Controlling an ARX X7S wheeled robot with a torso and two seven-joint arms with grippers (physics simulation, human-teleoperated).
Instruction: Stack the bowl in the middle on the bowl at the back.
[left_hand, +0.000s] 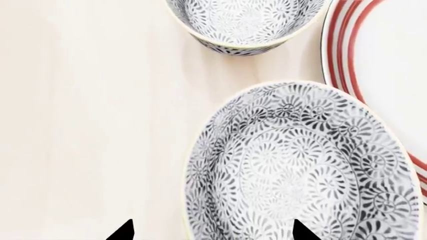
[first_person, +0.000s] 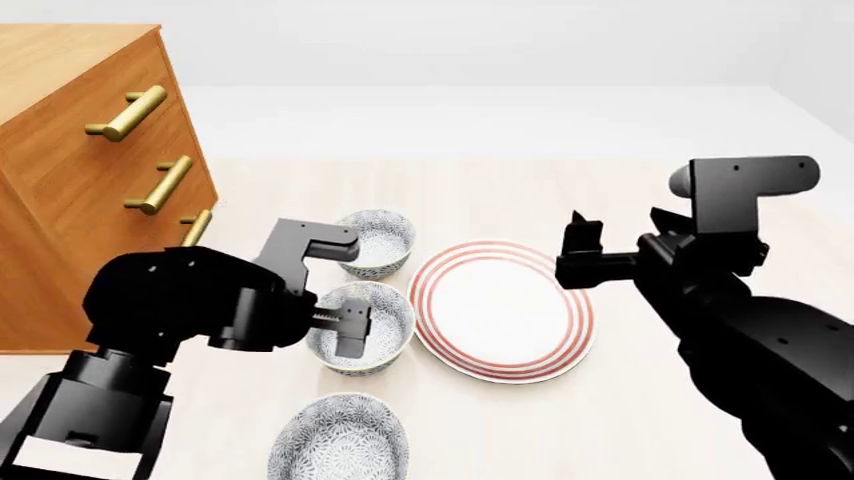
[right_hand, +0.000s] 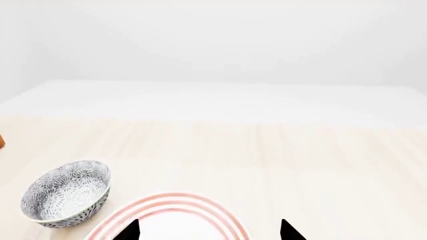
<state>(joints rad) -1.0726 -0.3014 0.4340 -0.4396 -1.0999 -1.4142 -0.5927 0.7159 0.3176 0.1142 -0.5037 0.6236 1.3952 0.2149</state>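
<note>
Left gripper (first_person: 350, 330) spread over the bowl in the middle (first_person: 387, 345), partly hiding it, the bowl at the back (first_person: 387, 240) just beyond, right gripper (first_person: 582, 240) spread above plate (first_person: 501, 310), nearest bowl (first_person: 340, 440) cut off.

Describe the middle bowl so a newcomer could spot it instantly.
Start at the red-ringed white plate; left of it runs a near-to-far row of three alike grey-and-white patterned bowls. The bowl in the middle sits between the other two, and it alone has the left hand directly over its rim.
</note>
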